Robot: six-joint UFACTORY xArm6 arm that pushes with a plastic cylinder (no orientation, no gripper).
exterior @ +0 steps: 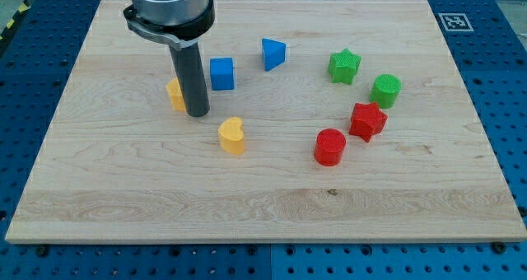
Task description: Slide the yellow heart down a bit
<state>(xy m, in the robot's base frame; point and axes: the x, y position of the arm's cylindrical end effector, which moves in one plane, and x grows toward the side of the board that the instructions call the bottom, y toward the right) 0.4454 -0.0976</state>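
Note:
The yellow heart lies on the wooden board left of centre. My tip rests on the board just up and to the left of the heart, a short gap apart from it. A second yellow block sits right behind the rod on its left, partly hidden; its shape cannot be made out.
A blue cube and a blue triangle lie above the heart. A green star, a green cylinder, a red star and a red cylinder lie to the view's right. The board's edge runs along the bottom.

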